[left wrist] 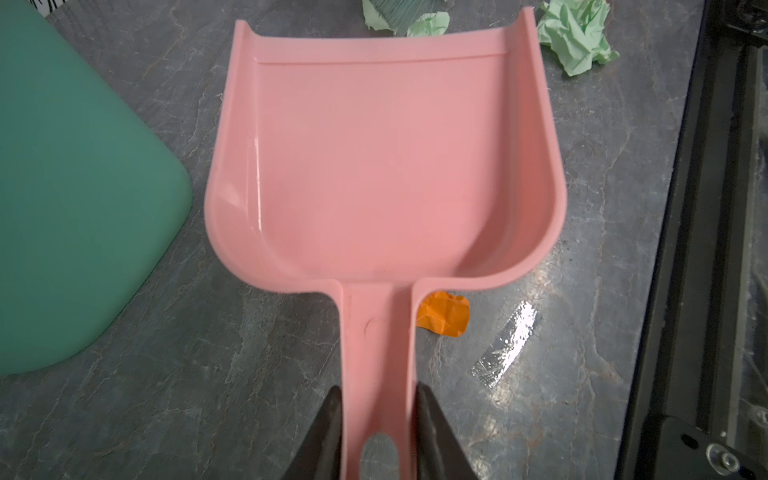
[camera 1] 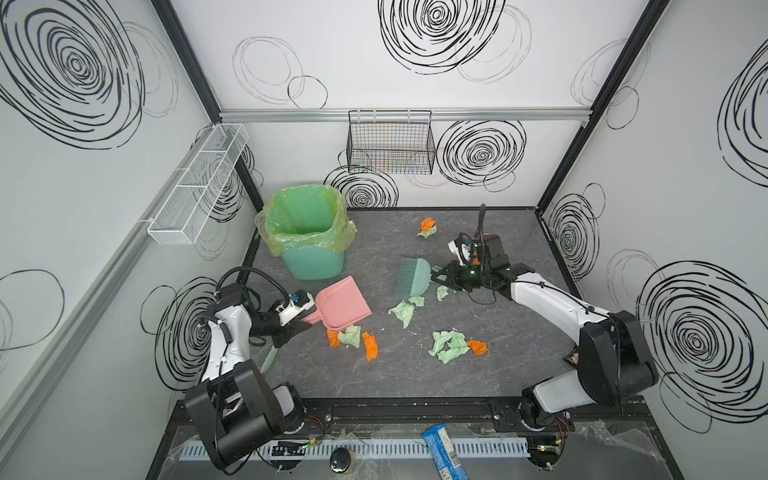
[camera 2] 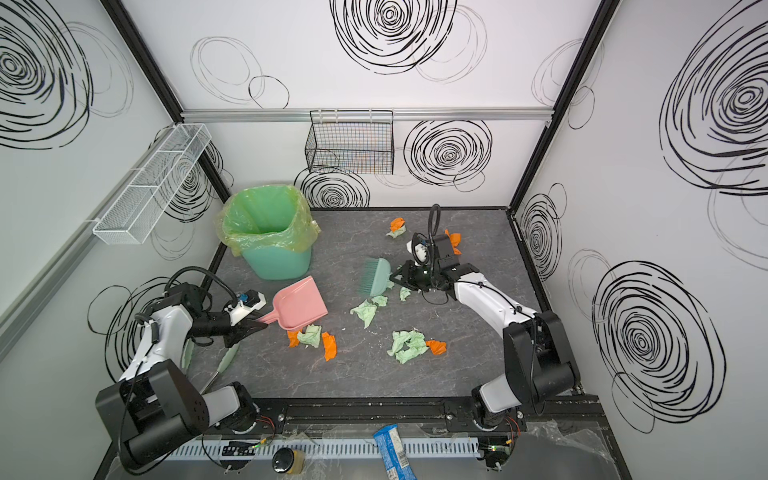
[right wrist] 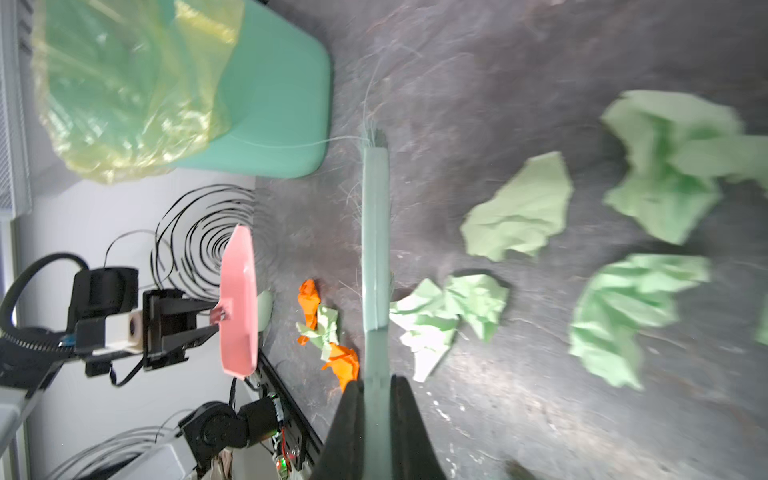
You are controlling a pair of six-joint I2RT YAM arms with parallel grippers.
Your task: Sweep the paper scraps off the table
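While the left gripper (camera 1: 306, 326) clamps the handle of the pink dustpan (camera 1: 343, 305) at centre left in both top views, the right gripper (camera 1: 435, 279) is closed on the handle of the teal brush (camera 1: 415, 276) at centre right. The paper scraps (camera 1: 451, 345), orange and mint, lie scattered across the middle of the table (camera 1: 395, 386), two more higher up in the frame.

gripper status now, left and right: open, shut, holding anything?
left gripper: shut on the pink dustpan, by its handle.
right gripper: shut on the teal brush, by its handle.
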